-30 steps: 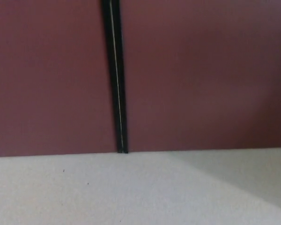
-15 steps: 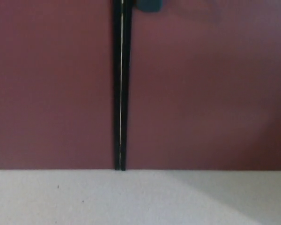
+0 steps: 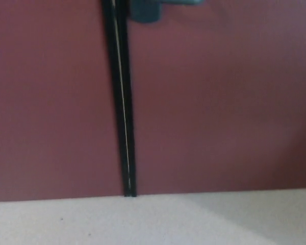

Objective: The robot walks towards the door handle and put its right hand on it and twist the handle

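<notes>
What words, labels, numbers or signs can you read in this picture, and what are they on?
None. The dark red door, the black gap beside it, the blurred door handle at the top edge and the pale floor carry no readable text.

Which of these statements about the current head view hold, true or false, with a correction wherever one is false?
1. The door handle shows at the top edge of the picture. True.
2. The robot's right hand rests on the handle. False: no robot hand is in view.
3. A dark vertical gap runs down the maroon door to the floor. True.
4. The handle sits left of that gap. False: it is just right of it.
5. The floor is dark wood. False: it is pale and speckled.
</notes>
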Tool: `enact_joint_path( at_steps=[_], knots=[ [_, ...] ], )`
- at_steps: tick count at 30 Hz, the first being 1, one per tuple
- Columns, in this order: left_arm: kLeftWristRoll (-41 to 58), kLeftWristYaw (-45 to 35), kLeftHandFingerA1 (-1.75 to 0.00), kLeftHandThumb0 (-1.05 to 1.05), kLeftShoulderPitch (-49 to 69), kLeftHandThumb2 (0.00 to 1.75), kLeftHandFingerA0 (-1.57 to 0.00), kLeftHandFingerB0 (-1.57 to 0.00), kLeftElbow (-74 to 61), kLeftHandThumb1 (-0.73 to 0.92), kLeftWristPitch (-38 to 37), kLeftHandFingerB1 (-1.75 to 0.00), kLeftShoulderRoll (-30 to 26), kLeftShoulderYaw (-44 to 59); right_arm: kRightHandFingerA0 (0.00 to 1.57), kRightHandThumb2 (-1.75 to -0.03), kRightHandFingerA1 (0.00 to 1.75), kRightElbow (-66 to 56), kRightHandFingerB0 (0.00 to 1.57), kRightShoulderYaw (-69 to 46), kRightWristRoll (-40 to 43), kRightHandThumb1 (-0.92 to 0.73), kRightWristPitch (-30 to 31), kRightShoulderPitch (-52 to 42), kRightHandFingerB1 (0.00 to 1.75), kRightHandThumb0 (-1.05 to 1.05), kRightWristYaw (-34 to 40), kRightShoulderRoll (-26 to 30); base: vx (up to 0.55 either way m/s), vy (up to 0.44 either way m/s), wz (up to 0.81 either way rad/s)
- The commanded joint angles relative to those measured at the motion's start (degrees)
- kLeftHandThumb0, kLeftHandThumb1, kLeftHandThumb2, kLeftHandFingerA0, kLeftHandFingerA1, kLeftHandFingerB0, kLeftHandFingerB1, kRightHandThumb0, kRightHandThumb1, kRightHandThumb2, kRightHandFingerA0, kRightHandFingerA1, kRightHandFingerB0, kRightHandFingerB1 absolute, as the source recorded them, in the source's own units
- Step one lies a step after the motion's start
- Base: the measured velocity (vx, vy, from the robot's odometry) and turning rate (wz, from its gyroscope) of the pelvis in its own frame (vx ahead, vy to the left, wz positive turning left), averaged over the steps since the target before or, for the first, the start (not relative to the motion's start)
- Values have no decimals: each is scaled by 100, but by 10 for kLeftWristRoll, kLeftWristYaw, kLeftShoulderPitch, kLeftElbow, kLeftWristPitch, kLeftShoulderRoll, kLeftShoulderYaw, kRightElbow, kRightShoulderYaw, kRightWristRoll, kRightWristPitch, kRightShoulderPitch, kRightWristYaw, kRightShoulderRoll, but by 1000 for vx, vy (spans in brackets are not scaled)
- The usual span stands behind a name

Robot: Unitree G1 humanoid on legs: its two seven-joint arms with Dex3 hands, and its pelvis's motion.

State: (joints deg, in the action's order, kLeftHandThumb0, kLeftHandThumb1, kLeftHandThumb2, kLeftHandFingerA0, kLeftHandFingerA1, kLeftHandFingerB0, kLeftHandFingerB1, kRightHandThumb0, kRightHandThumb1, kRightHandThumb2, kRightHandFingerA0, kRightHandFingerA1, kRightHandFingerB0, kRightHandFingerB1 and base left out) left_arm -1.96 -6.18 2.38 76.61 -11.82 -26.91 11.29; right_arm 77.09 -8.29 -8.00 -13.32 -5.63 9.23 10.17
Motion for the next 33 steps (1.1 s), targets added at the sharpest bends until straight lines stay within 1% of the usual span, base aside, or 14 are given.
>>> enact_joint_path(
  at_steps=[1,5,11,23,26,27,33],
  knots=[
    [-3,-3,-54,-23,0,57,-75,-59,1,58,4,-43,-2,1,86,-56,49,-1,69,4,2,-53,3,2,44,-19,-5,1,271,-2,3],
    [-4,-4,-55,-23,0,57,-75,-59,0,58,3,-43,-3,-1,84,-56,48,-2,70,4,4,-53,0,1,44,-19,-7,2,224,113,5],
    [-2,-11,-54,-22,2,57,-75,-59,-1,58,-1,-43,-4,0,87,-56,49,-2,70,5,4,-53,2,1,44,-17,-4,0,143,16,4],
    [-2,-12,-53,-22,6,57,-75,-59,2,58,2,-44,-4,0,86,-56,48,-1,68,13,-1,-53,5,1,43,-19,-9,0,104,-164,0],
    [-2,-12,-53,-22,7,57,-75,-59,2,58,2,-44,-4,1,86,-56,48,-1,68,14,0,-53,5,1,43,-19,-9,0,83,19,-6],
    [-4,-8,-55,-21,5,57,-78,-59,3,57,6,-44,-3,0,86,-56,49,-3,69,13,2,-53,-6,-4,44,-21,-10,-1,104,96,-2],
    [-7,-7,-56,-21,6,57,-79,-59,1,57,5,-44,-6,-5,87,-56,49,-1,69,14,1,-52,-5,-4,44,-21,-8,-2,199,233,8]
  ],
)
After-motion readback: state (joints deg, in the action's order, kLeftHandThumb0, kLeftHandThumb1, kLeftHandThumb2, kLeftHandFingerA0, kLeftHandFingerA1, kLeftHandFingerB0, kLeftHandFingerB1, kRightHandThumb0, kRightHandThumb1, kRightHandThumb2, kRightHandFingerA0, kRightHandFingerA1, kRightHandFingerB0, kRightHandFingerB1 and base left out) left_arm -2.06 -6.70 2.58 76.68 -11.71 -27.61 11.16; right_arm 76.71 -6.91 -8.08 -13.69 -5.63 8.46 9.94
